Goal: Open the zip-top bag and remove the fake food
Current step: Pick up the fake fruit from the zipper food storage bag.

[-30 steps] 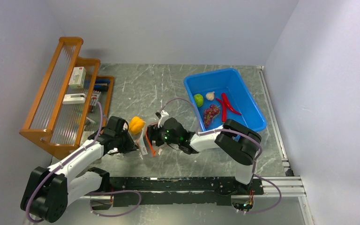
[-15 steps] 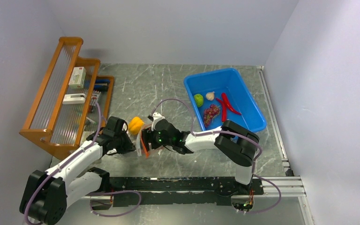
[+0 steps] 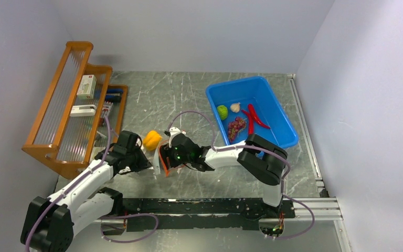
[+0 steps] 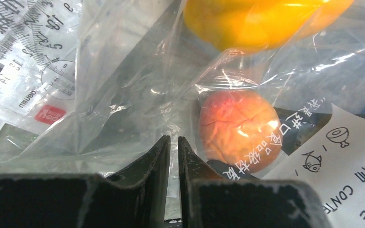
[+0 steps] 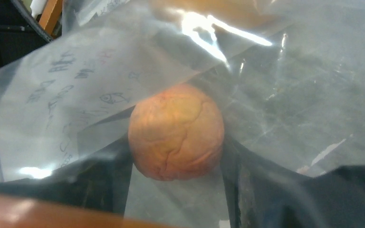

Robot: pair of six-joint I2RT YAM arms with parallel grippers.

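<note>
The zip-top bag (image 3: 156, 166) lies between my two grippers, clear plastic (image 4: 123, 95) with a white label (image 4: 332, 180). My left gripper (image 3: 142, 161) is shut on a fold of its film, jaws (image 4: 174, 140) nearly together. My right gripper (image 3: 165, 156) reaches in through the orange zip mouth. In the right wrist view the peach (image 5: 176, 130) sits inside the bag between my right gripper's (image 5: 176, 142) fingers, which press on both its sides. The peach (image 4: 240, 130) also shows through the film, below the orange-yellow bell pepper (image 4: 261, 19). From above, the pepper (image 3: 152, 139) lies just behind the bag.
A blue bin (image 3: 273, 100) at the back right holds a lime (image 3: 222, 112), garlic (image 3: 235, 107), grapes (image 3: 236, 127) and red chillies (image 3: 254, 118). A wooden rack (image 3: 57, 121) with small boxes stands along the left. A flat ruler packet (image 4: 24, 61) lies beside the bag.
My right gripper has moved a little lower, and its fingers have narrowed round the peach. The left gripper has stayed in place, still holding the film.
</note>
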